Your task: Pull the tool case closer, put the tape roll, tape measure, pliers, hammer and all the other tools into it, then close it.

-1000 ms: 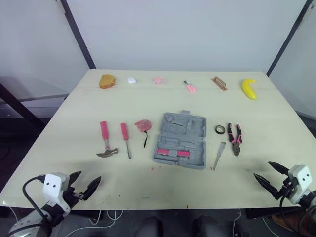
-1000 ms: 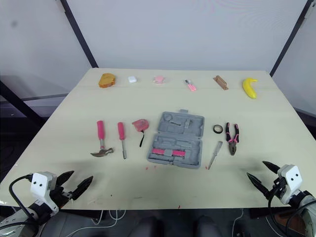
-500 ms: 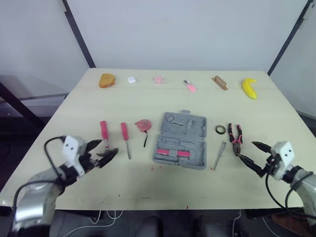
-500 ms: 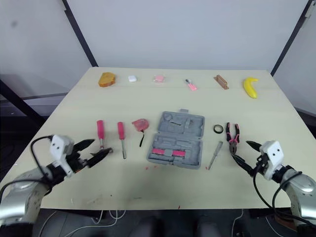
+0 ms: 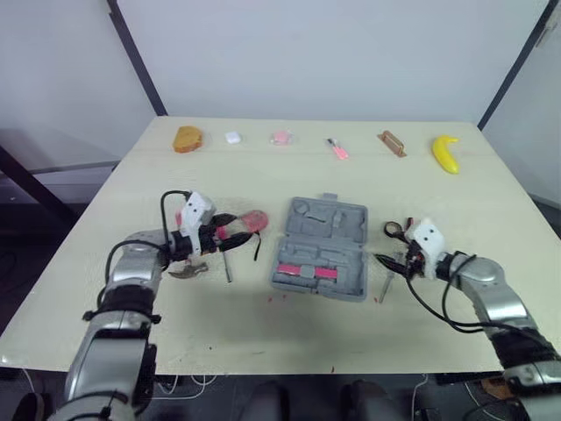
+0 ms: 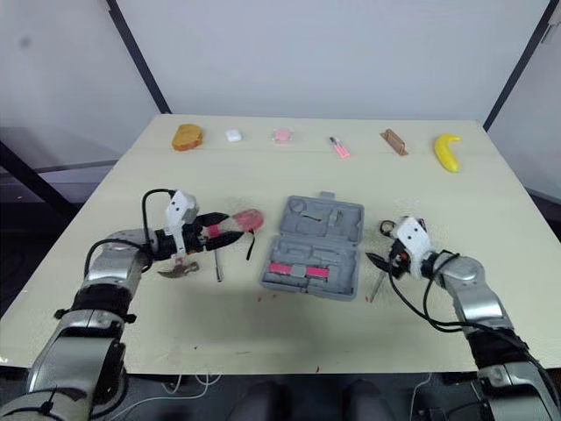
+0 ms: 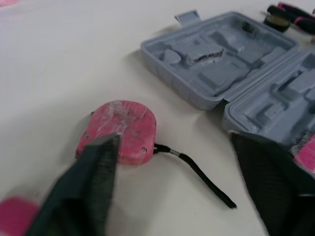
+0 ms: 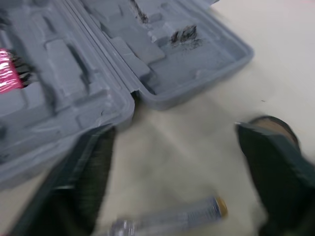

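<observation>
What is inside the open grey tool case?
The tool case lies open. Its near half holds a pink piece; the far half shows bare moulded recesses. What lies under the pink piece is covered.

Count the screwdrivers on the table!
2. A pink-handled screwdriver lies left of the tool case, beside the hammer; a clear-handled screwdriver lies right of it. The case may hide more.
</observation>
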Controlling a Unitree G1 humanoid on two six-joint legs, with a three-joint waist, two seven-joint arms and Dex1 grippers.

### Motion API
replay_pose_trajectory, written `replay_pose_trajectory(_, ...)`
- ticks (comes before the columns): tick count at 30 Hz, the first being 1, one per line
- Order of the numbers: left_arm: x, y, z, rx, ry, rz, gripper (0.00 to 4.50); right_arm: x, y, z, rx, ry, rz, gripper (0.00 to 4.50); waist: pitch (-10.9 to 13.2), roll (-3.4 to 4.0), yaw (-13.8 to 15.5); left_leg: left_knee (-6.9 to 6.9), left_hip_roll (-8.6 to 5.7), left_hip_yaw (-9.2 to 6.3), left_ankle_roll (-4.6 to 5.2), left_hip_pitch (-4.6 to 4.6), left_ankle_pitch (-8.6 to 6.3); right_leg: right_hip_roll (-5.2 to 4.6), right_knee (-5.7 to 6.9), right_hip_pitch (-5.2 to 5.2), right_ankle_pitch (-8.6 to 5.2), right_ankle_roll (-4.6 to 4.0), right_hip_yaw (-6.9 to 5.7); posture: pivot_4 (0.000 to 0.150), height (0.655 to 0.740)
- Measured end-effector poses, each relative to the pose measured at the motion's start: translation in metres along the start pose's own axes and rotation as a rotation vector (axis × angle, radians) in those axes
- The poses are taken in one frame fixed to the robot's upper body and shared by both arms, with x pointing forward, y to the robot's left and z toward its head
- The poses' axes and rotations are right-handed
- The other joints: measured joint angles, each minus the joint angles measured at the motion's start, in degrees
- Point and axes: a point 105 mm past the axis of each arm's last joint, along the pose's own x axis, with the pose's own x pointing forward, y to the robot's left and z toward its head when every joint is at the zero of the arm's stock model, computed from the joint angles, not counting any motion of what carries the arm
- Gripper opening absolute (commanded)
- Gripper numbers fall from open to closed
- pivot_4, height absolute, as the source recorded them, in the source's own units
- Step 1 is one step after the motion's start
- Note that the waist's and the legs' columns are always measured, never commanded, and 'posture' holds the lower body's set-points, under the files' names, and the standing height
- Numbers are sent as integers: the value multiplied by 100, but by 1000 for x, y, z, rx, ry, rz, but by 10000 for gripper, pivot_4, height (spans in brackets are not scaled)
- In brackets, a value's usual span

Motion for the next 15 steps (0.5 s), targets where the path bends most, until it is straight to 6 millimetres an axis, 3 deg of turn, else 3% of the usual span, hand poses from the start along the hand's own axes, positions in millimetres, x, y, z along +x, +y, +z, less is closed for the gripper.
replay_pose_trajectory(2, 7, 0, -2, 3, 22, -12, 15506, 6, 0, -1, -25, 27, 6, 14599, 0, 0, -2, 0, 0, -2, 1, -1, -1, 1, -1, -1, 0, 0, -1, 1500, 7400)
replay_pose_trajectory(6, 23, -4, -6, 0, 48, -32, 948, 15, 0, -9, -82, 106, 20, 0, 0, 0, -1, 1, 0, -3, 1, -3, -1, 0, 0, -1, 0, 0, -3, 1500, 7400)
replay_pose_trajectory(15, 43, -8, -4, 14, 102, -38, 405, 28, 7, -6, -93, 113, 67, 0, 0, 0, -31, 5, 0, -14, -3, -9, 2, 1, 6, -3, 0, 0, -11, 1500, 7400)
